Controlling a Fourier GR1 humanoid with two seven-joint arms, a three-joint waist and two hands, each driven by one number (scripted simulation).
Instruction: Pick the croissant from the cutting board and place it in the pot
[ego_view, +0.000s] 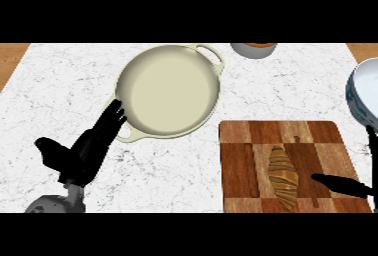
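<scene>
white marble counter (295, 85) carries a cream pot (168, 90) at 11 o'clock and a wooden cutting board (244, 165) at 4 o'clock. croissant (283, 177) lies on the board. right hand (341, 184) spread beside it, left hand (88, 145) straight-fingered at 8 o'clock.

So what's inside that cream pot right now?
Nothing that shows: the pot has a bare cream bottom. The croissant lies on the cutting board. The left hand covers a bit of the pot's near handle, not its inside.
</scene>
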